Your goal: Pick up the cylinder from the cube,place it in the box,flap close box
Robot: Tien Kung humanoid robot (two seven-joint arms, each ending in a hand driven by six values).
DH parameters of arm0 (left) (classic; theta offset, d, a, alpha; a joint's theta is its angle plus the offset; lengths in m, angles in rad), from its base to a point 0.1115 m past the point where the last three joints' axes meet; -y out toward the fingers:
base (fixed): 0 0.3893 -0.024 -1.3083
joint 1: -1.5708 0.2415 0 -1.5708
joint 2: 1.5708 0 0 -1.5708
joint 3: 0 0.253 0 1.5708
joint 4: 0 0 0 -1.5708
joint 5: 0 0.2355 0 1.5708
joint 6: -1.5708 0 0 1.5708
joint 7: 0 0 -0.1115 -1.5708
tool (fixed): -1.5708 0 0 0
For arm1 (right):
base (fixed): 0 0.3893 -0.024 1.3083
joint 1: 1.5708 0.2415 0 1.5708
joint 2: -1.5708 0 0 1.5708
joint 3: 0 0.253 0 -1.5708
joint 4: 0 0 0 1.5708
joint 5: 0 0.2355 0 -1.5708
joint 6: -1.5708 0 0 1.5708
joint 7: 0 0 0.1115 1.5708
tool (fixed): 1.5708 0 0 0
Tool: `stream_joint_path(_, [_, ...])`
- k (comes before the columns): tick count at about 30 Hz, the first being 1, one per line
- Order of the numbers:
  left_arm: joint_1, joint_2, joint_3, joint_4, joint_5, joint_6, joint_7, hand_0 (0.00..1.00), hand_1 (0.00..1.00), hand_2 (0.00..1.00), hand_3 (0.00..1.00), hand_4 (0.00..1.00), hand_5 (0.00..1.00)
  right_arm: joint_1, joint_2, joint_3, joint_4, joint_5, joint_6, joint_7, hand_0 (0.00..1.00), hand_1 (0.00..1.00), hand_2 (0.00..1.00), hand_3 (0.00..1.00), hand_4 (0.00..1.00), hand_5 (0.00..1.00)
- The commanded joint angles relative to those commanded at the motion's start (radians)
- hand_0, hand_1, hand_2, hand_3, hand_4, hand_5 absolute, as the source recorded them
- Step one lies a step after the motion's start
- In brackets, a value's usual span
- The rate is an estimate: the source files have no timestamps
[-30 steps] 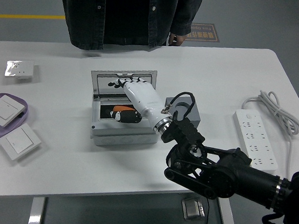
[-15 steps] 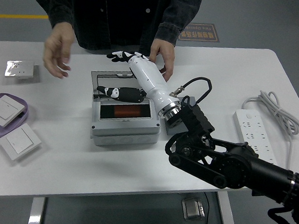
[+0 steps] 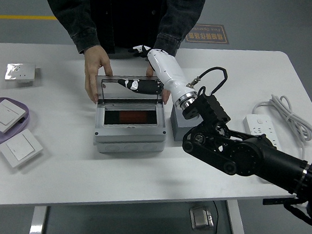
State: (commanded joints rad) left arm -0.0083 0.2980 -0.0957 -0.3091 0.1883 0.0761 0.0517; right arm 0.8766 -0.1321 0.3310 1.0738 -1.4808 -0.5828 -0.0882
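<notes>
Person's hands (image 3: 97, 70) grip clear flap (image 3: 128, 88) of box (image 3: 129, 130); right hand (image 3: 151, 68) w/ fingers (image 3: 137, 85) on flap.

Grey floor (image 3: 269, 23), yellow line (image 3: 18, 17), white table (image 3: 141, 175).

1. The robot's right arm (image 3: 249, 158) is chunky matte black, built from rounded jointed segments with round pivot caps.
2. Its forearm is a glossy white tapered shell (image 3: 167, 74), joined by a shiny silver metal ring (image 3: 187, 99).
3. A thin black cable (image 3: 212, 78) loops off the wrist.
4. The right hand (image 3: 143, 68) has white-and-black fingers.
5. The person's dark button-up shirt (image 3: 126, 13) has long cuffed sleeves.
</notes>
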Motion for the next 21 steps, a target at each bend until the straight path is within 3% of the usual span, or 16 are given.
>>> stream_joint_path(9, [0.0, -0.004, 0.01, -0.001, -0.01, 0.001, -0.005, 0.615, 0.623, 0.588, 0.612, 0.679, 0.222, -0.026, -0.026, -0.059, 0.029, 0.034, 0.005, -0.001, 0.827, 0.709, 0.694, 0.73, 0.9, 0.444])
stream_joint_path(13, [0.0, -0.006, 0.003, 0.001, -0.005, 0.001, -0.001, 0.615, 0.623, 0.588, 0.612, 0.679, 0.222, -0.043, -0.056, -0.072, 0.098, 0.021, 0.018, -0.025, 0.825, 0.709, 0.694, 0.731, 0.897, 0.446])
stream_joint_path(21, [0.001, -0.003, -0.013, 0.005, 0.005, 0.002, 0.006, 0.615, 0.623, 0.588, 0.612, 0.679, 0.222, -0.057, -0.137, -0.07, 0.289, -0.053, 0.095, -0.129, 0.798, 0.706, 0.694, 0.731, 0.893, 0.45])
